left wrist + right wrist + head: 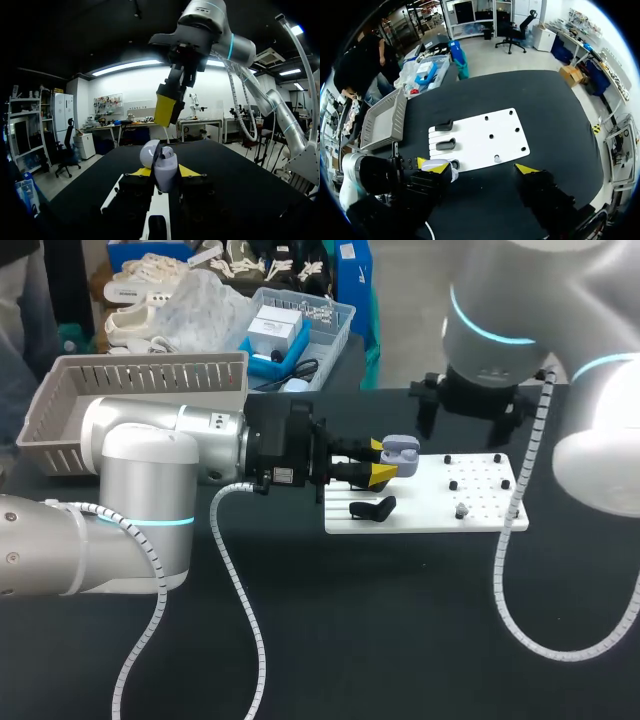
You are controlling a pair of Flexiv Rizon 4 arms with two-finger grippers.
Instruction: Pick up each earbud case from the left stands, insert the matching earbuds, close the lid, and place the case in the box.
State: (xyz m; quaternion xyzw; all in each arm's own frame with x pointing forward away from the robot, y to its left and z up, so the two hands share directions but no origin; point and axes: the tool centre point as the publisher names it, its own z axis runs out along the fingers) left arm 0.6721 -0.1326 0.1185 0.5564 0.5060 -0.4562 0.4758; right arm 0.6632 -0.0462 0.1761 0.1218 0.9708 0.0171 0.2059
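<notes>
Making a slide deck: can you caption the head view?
Left hand grips an open earbud case over the white board's edge.

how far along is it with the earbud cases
Early. Done: one case is gripped, lid open. In hand: the left hand holds it at the edge of the board; the right hand hangs open above. Left: the earbud on the board, closing the lid, the box.
</notes>
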